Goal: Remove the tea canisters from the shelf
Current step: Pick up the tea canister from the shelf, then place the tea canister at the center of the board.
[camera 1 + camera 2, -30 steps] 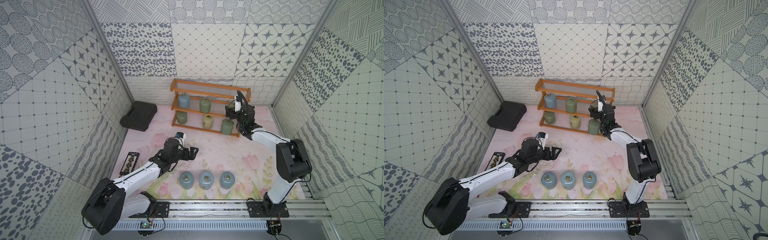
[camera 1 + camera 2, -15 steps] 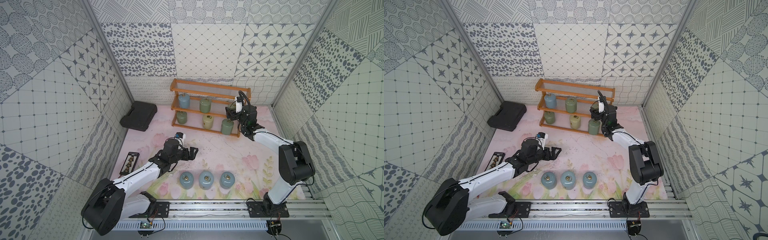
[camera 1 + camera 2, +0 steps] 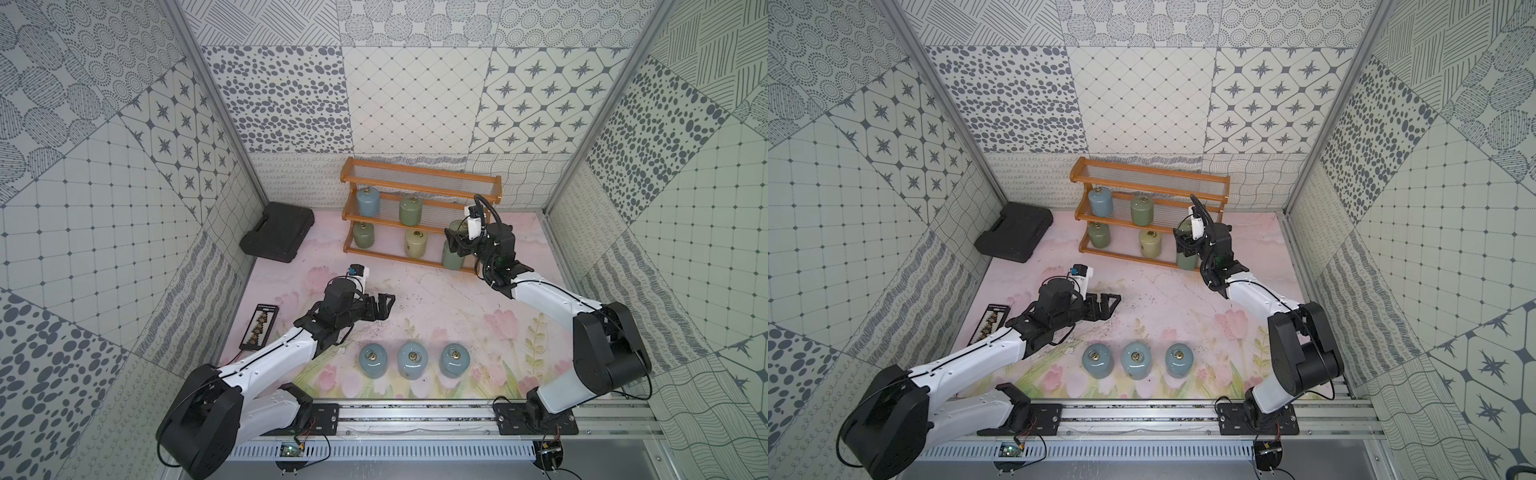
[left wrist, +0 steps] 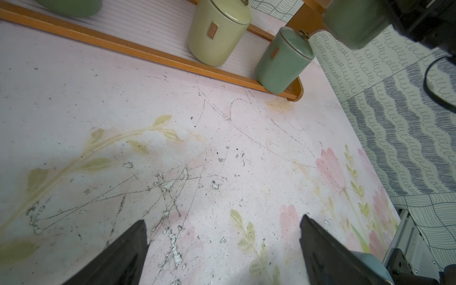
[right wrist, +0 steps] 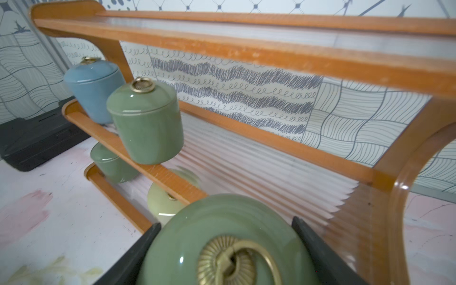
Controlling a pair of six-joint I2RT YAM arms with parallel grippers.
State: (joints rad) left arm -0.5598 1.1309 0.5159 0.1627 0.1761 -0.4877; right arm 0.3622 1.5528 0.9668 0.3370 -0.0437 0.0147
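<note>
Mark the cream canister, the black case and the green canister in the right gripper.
cream canister (image 3: 415, 249): top view, its side.
black case (image 3: 277, 232): top view, lid centre.
green canister (image 5: 197, 229): right wrist view, its lid.

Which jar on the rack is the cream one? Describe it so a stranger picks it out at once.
Find the wooden three-tier shelf against the back wall and look along its lowest tier, where three canisters stand. The cream tea canister is the middle one. Its neighbours, a sage green canister and another green canister, are green; it alone is pale cream.
</note>
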